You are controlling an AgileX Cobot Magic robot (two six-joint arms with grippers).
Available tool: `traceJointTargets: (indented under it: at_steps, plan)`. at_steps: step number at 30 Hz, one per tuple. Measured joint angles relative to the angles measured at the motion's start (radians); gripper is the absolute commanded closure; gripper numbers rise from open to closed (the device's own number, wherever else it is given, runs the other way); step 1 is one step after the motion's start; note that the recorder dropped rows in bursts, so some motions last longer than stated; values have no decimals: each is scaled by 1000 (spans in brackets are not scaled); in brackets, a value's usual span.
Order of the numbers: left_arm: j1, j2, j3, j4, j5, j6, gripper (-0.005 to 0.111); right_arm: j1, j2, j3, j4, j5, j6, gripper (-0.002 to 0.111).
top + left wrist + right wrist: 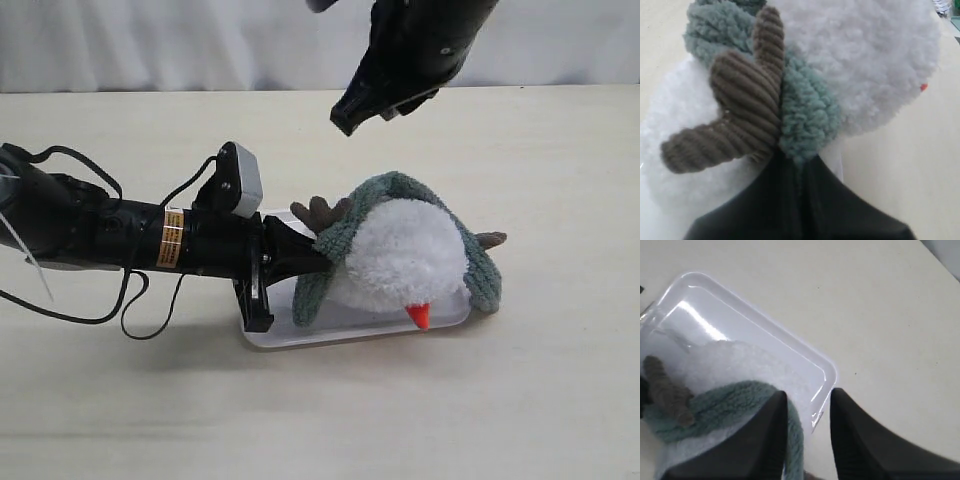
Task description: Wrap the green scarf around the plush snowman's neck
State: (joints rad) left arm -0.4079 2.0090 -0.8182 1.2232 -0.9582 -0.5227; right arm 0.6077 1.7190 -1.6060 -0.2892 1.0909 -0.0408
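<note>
Green scarf (400,186) is arching over the plush snowman (400,250), passing behind the white ball that is carrying the orange nose (419,316). One end is hanging down the left side of the toy onto the tray (330,332). The other is draping down the right side at the tray's right edge. The snowman is lying in this shallow white tray with its nose pointing toward the near rim, and the tray is sitting on the pale table (520,400).

Left gripper (318,257) is reaching in low from the left. Its jaws are pinching the green scarf just below the brown twig arm (322,213). In the left wrist view the dark fingers (765,205) are converging on a fold of the knit, and the corduroy twig arm is touching the fabric right beside them (pads pressed together, fabric bunching out above).

Right gripper (345,122) is hovering above the toy, well apart from the scarf and the snowman. In the right wrist view its fingers (765,440) are standing moderately apart and holding nothing, with the tray rim and bare table showing through the gap.

A second twig arm (490,240) is poking out on the right, just past the scarf.
</note>
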Motion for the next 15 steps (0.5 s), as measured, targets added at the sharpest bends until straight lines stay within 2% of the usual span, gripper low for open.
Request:
traceJointTargets:
  at_steps: [5, 8, 11, 15]
  plan:
    - [0, 0, 0, -24, 5, -5, 107, 0, -65, 20, 134, 101, -8, 80]
    - [0, 0, 0, -26, 11, -7, 107, 0, -74, 98, 196, 117, -25, 88]
    - [0, 0, 0, -28, 13, -16, 107, 2, -57, 190, 174, 113, -21, 102]
    - [0, 0, 0, -28, 13, -24, 107, 2, -33, 266, 96, 27, 20, 104]
